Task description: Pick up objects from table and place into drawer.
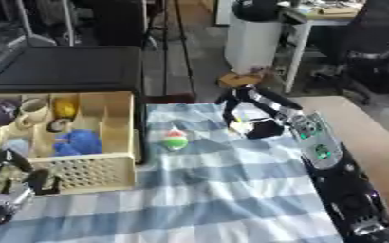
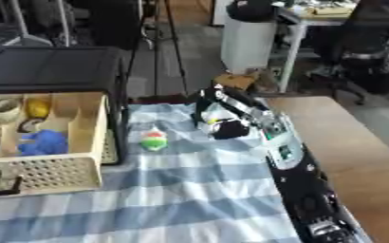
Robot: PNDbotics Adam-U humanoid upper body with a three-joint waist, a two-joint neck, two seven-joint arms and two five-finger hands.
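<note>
My right hand (image 1: 246,110) curls down on a small yellow-white thing (image 1: 241,125); I should pinch it squarely before lifting toward the drawer (image 1: 106,118) at my left

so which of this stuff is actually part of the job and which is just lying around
Job: right hand over a yellow-white thing; red-green-white toy; drawer holding a mug and blue item.
Lying about: white bin, desk, cardboard box.

Soft, even daylight (brightest at the far side), everything slightly blurred.
</note>
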